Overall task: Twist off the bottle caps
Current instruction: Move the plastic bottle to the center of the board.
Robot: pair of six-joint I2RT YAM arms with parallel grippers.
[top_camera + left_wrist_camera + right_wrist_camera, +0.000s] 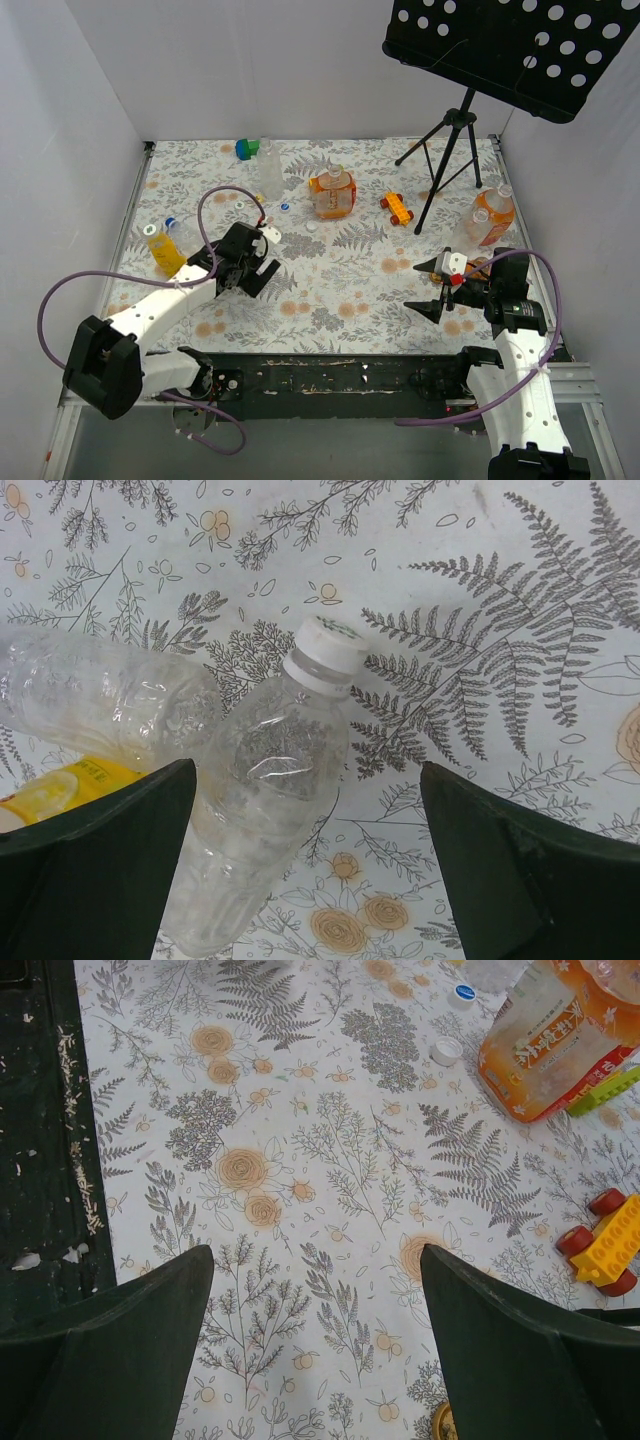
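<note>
Bottle cap [325, 648], white, on a probably light, crushable clear bottle [260, 810] beneath the wide-spread left gripper [308, 770]; grasp near the neck.

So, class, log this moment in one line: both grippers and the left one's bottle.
left gripper: open above clear bottle | white cap: on | right gripper: open, empty, over tablecloth

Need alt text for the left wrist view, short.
A clear plastic bottle, white cap on, sits between the dark fingers of the open left gripper, on a fern-print cloth. A second clear bottle and a yellow-labelled one are at its left.
</note>
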